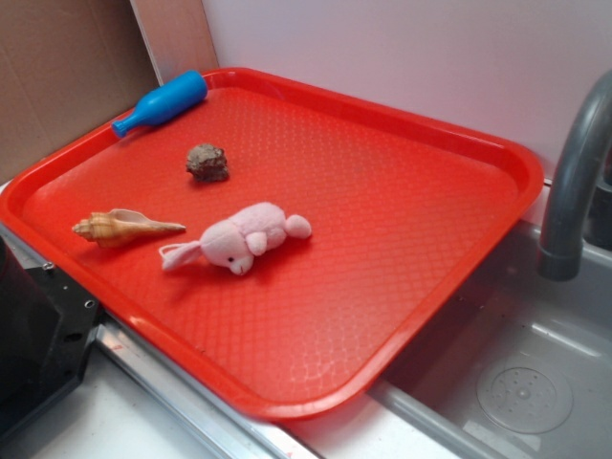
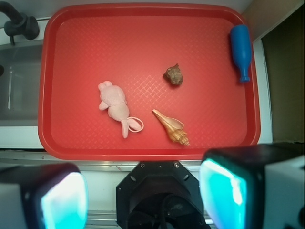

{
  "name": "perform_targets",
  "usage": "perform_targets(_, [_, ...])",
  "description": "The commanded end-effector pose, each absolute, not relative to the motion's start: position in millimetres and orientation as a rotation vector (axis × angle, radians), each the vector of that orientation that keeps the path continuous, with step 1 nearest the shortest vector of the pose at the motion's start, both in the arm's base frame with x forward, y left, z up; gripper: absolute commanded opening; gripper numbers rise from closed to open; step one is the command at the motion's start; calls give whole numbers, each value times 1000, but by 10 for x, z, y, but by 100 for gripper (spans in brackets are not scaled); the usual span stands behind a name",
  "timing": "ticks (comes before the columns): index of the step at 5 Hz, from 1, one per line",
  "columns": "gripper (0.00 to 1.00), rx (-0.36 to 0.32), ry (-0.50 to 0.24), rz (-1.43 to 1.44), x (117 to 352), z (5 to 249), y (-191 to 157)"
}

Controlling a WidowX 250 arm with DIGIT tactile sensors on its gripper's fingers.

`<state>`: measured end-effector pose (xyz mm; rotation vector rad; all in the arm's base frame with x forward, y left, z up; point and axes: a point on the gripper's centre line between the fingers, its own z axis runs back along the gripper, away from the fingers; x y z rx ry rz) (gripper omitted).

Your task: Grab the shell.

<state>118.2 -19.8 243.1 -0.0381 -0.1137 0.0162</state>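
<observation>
The shell (image 1: 122, 227) (image 2: 172, 127) is tan and cream, slim, with a ridged spiral end and a long pointed tail. It lies flat on the red tray (image 1: 402, 220) (image 2: 86, 43), near the tray's left edge in the exterior view, just left of a pink plush toy (image 1: 243, 238) (image 2: 115, 105). In the wrist view my gripper (image 2: 143, 195) hangs high above the tray's near rim, open, with nothing between its two cyan-padded fingers (image 2: 63, 200). The gripper does not show in the exterior view.
A dark brown lumpy rock-like object (image 1: 207, 163) (image 2: 174, 75) sits behind the plush toy. A blue bottle (image 1: 161, 102) (image 2: 240, 50) lies at the tray's far corner. A grey faucet (image 1: 574, 182) (image 2: 19, 24) and sink basin (image 1: 516, 382) lie beside the tray. The black robot base (image 2: 162, 195) stands below the gripper.
</observation>
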Motion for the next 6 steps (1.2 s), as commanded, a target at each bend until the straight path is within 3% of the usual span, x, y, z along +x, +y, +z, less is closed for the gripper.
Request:
perform_targets(1, [100, -38, -114, 16, 1182, 2431, -198])
perform_targets(2, [100, -61, -22, 19, 1106, 2040, 1])
perform_targets(3, [100, 68, -64, -37, 1103, 1639, 196])
perform_targets(5, [100, 33, -7, -191, 1151, 960, 358])
perform_targets(6, [100, 33, -7, -191, 1151, 960, 358])
